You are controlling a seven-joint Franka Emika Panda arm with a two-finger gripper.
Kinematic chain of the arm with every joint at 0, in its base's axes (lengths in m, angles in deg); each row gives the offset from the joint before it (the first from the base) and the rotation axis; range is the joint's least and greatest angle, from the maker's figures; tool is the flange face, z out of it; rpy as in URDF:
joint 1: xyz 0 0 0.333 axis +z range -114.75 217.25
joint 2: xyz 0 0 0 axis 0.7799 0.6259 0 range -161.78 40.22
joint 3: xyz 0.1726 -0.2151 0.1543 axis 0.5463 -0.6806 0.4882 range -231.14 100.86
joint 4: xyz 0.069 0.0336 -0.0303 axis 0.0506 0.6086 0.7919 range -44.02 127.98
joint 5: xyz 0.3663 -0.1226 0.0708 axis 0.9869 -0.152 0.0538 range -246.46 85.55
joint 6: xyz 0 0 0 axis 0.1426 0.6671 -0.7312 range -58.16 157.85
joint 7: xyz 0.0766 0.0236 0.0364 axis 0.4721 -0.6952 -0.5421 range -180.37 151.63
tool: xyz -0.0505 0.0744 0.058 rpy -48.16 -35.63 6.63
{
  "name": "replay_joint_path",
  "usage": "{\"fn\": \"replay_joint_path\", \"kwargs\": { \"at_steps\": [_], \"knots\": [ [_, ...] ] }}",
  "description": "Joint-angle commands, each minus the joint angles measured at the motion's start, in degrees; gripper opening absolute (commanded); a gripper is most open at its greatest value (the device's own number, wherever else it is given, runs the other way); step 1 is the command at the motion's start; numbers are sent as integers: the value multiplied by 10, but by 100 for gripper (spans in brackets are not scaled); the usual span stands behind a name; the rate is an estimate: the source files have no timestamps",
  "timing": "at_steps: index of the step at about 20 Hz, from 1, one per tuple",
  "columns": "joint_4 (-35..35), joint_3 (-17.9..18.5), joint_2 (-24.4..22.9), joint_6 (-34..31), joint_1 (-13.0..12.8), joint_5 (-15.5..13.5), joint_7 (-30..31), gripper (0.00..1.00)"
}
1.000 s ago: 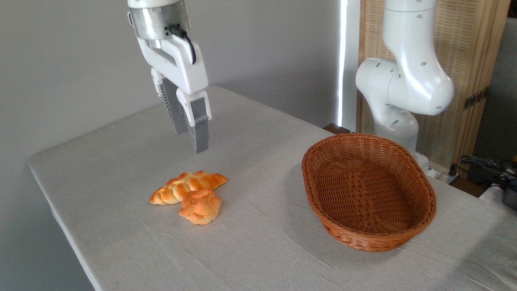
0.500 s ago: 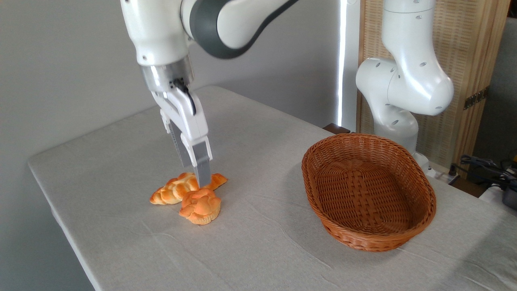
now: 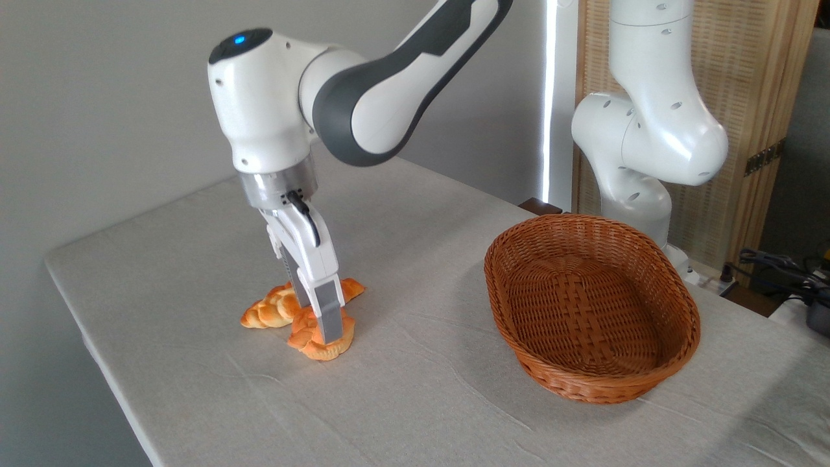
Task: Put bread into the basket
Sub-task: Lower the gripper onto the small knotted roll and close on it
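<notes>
Status: early stage, nothing delivered. The basket (image 3: 591, 310) sits empty on the worktop (image 3: 421, 402), well apart from the bread (image 3: 311, 340), at roughly 3 o'clock of it. The bread rests on the worktop, touching or just beside the braided loaf (image 3: 269, 311), which lies at about 11 o'clock of it.

The tool (image 3: 321, 324) is lowered onto the bread, its near finger (image 3: 329, 318) crossing the front of the bun down to about mid-height. The far finger's tip is hidden behind the bun, so whether the jaws are pressed on the bun or merely straddle it cannot be told from this angle.

Judgement: the approach appears complete. Outstanding: confirm the grip, lift clear of the loaf, carry toward 3 o'clock, release over the basket.
</notes>
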Motion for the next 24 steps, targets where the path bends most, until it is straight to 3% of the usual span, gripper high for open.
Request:
{"fn": "replay_joint_path", "kwargs": {
  "at_steps": [1, 3, 8, 9, 11, 13, 14, 15, 21, 24],
  "knots": [
    [6, 2, 1, 13, -5, 35, -9, 100],
    [6, 2, 2, 13, -6, 39, -9, 97],
    [6, -6, 3, 13, -7, 40, -10, 25],
    [6, -7, 3, 13, -7, 40, -10, 17],
    [7, -7, 10, 13, -10, 45, -10, 17],
    [11, -7, 13, 13, -14, 67, -9, 15],
    [11, -7, 13, 13, -14, 69, -9, 4],
    [10, -7, 13, 13, -14, 69, -9, 0],
    [-14, -6, -16, 3, -14, 71, -7, 0],
    [-51, -6, -47, -68, -10, 71, -7, 0]
  ]
}}
